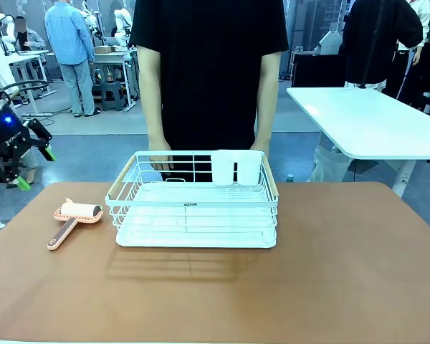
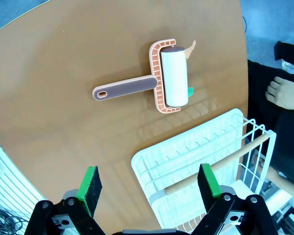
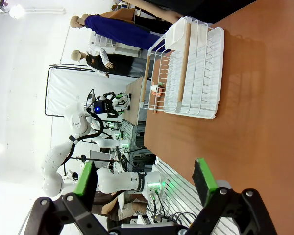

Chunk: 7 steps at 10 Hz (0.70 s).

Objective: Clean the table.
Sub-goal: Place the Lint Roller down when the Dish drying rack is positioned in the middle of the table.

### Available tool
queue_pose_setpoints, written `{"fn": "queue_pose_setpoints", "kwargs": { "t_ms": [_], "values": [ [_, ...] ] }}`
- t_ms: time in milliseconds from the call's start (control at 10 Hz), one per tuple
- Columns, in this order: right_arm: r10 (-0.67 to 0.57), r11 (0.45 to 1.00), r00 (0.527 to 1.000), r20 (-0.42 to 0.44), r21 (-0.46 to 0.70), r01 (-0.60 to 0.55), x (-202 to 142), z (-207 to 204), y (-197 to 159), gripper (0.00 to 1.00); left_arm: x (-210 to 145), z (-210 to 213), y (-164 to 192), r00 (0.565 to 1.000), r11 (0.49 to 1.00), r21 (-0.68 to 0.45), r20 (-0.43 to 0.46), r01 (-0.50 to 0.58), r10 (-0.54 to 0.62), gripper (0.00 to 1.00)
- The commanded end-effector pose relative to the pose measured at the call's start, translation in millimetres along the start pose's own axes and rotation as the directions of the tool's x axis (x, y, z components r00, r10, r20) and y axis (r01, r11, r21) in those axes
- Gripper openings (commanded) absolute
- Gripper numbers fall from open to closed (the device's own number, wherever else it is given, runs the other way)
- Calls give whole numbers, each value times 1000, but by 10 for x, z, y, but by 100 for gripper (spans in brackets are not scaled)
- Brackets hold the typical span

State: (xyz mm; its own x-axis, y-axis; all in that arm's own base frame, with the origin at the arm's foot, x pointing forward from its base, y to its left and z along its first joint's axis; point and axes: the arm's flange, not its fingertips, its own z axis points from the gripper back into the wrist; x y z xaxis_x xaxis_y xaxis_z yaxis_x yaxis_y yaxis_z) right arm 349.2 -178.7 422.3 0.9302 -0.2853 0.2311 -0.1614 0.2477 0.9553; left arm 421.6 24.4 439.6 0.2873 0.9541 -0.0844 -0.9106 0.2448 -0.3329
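The reddish-brown table (image 1: 344, 272) carries a white wire rack (image 1: 197, 204) in its middle and a peach lint roller (image 1: 75, 215) to the rack's left. My left gripper (image 1: 36, 169) hangs open above the table's left edge, apart from the roller. In the left wrist view the left gripper (image 2: 149, 182) is open and empty, looking down on the lint roller (image 2: 174, 78), the table (image 2: 63, 58) and a corner of the rack (image 2: 206, 161). My right gripper (image 3: 144, 177) is open and empty above the table (image 3: 255, 112), far from the rack (image 3: 186, 68).
A person in black stands at the far side, one hand (image 2: 284, 93) by the rack's back edge. A white cup holder (image 1: 236, 168) hangs on the rack's far wall. A smaller white-topped table (image 1: 373, 122) stands at the back right.
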Motion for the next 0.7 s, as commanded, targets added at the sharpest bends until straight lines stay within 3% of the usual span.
{"fn": "queue_pose_setpoints", "kwargs": {
  "t_ms": [0,600],
  "values": [
    [-5,1000,1000,3,-1,5,3,-4,36,100,12,-4,-7,1000,1000,-6,4,-11,11,100],
    [-5,1000,1000,3,-1,5,3,-4,36,100,12,-4,-7,1000,1000,-6,4,-11,11,100]
  ]
}}
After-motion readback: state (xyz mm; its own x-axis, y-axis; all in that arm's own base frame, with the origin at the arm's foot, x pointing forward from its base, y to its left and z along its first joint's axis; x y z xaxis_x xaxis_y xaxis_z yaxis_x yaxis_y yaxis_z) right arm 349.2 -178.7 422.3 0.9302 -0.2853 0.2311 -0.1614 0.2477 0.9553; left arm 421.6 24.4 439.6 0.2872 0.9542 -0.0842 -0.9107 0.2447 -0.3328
